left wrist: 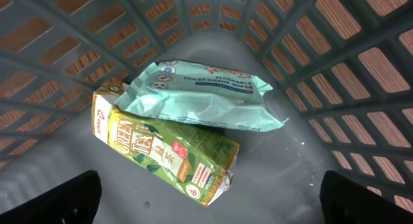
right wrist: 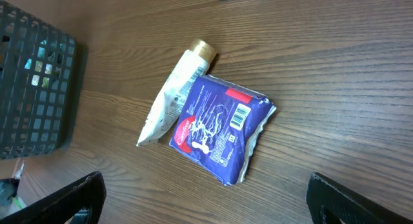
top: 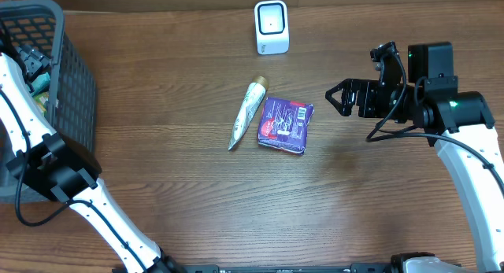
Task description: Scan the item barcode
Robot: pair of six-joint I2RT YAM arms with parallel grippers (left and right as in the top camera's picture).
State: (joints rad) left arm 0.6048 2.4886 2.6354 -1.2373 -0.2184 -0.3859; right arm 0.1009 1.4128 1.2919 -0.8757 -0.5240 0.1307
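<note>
Purple packet (top: 286, 124) lies barcode-up against the white tube (top: 246, 113).

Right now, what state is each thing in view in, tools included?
left tool, open, empty, inside the basket
right tool, open, empty, clear of the purple packet
purple packet, flat on the table, barcode up
tube, lying flat, touching the purple packet
scanner, upright
green tea carton, on its side in the basket
wipes pack, lying partly on the green tea carton

A shop-checkout mock-up is suggested by the barcode scanner (top: 272, 27) at upper centre and the plastic shopping basket (top: 76, 88) at upper left.
</note>
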